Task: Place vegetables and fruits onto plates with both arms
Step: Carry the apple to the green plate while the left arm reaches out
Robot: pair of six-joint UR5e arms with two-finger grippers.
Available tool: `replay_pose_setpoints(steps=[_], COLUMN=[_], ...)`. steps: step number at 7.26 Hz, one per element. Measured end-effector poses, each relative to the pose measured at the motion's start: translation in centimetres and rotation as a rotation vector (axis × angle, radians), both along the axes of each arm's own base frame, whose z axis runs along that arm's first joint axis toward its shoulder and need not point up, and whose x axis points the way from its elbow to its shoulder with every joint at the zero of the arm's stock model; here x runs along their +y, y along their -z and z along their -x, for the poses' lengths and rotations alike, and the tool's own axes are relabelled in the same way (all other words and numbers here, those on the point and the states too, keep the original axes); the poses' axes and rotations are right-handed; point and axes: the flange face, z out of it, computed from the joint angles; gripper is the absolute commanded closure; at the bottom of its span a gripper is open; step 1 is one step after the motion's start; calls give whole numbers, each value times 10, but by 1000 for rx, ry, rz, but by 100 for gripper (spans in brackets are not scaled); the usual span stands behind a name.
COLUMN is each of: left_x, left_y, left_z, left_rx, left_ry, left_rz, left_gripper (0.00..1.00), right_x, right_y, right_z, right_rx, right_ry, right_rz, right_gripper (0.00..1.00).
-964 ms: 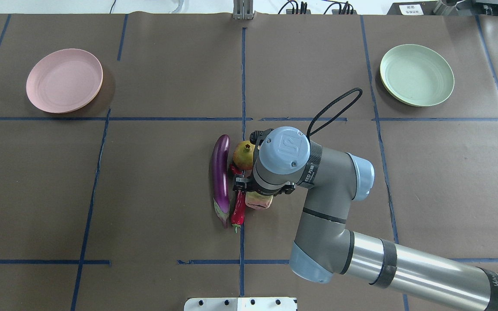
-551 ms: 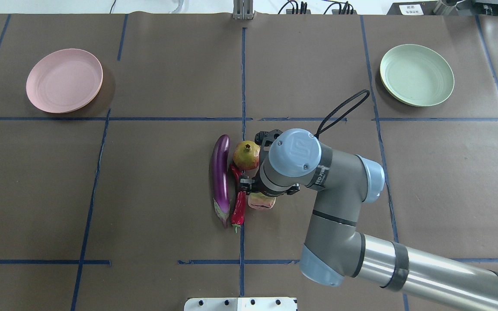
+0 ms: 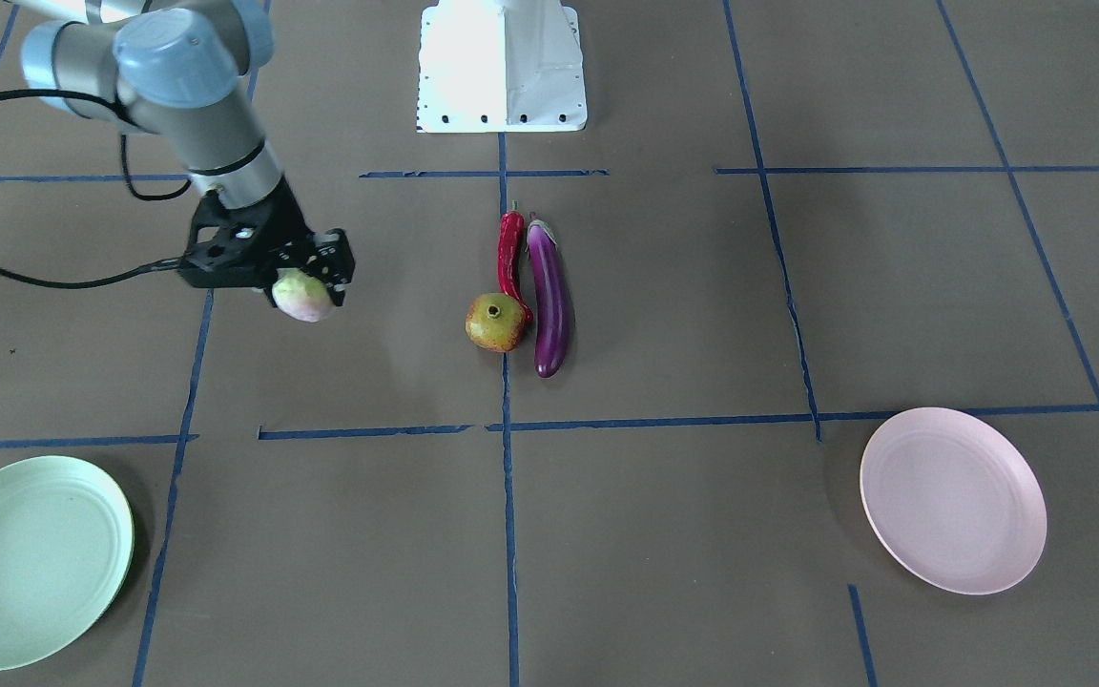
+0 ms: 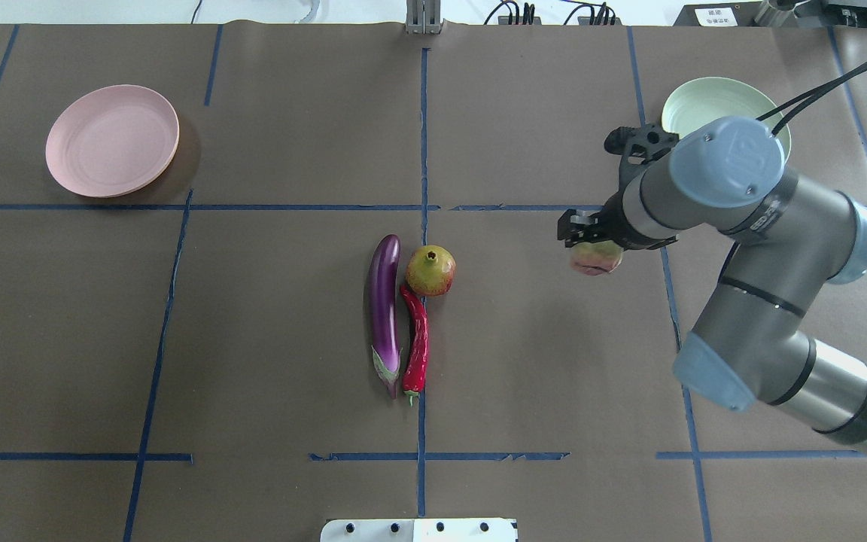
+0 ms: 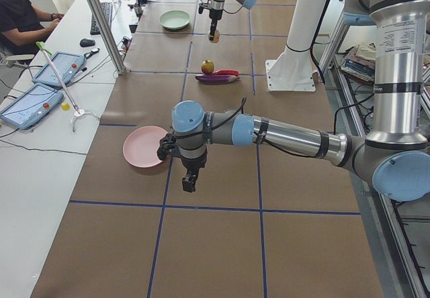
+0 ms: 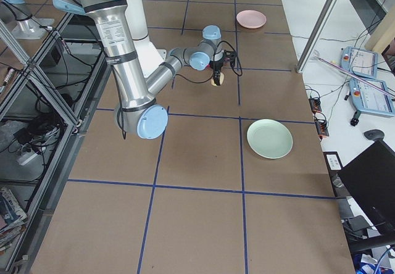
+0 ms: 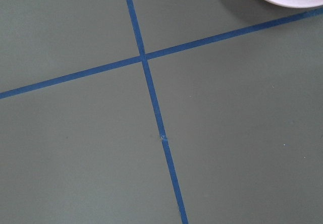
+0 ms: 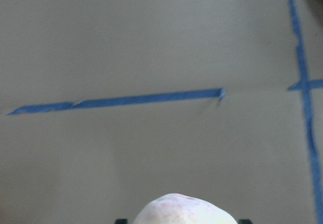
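Observation:
My right gripper (image 4: 591, 242) is shut on the pale green-white fruit (image 4: 597, 260) and holds it above the table, short of the mint green plate (image 4: 704, 105). The fruit also shows in the front view (image 3: 301, 298) and at the bottom of the right wrist view (image 8: 184, 211). The purple eggplant (image 4: 384, 301), red chili (image 4: 417, 342) and pomegranate-like fruit (image 4: 430, 271) lie together at the table's middle. The pink plate (image 4: 112, 140) is empty at the far left. My left gripper (image 5: 190, 180) shows only in the exterior left view, hovering beside the pink plate (image 5: 144, 156); it is open.
Blue tape lines divide the brown table cover. The white base block (image 4: 418, 529) is at the near edge. The right arm's elbow (image 4: 749, 354) hangs over the right half. A black cable (image 4: 817, 86) loops over the green plate. Operators' tablets (image 5: 57, 66) lie on a side desk.
My right arm has lifted the pale fruit out of the pile and carried it right and farther away, toward the green plate. The chili now shows in full.

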Motion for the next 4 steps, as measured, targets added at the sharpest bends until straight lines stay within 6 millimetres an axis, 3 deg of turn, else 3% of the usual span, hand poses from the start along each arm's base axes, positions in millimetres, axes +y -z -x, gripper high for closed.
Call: replay_pose_setpoints(steps=[2,4], left_x=[-8,-21], left_y=[18,58], left_z=[-49,-114], left_rx=[18,96], left_ry=[-59,2], left_rz=[-62,-53], left_gripper=[0,0], right_x=[-83,-155], right_y=[-81,-150], right_z=[-87,-160], right_rx=[126,211], right_ry=[70,113], right_rz=[-51,-40], right_gripper=[98,96])
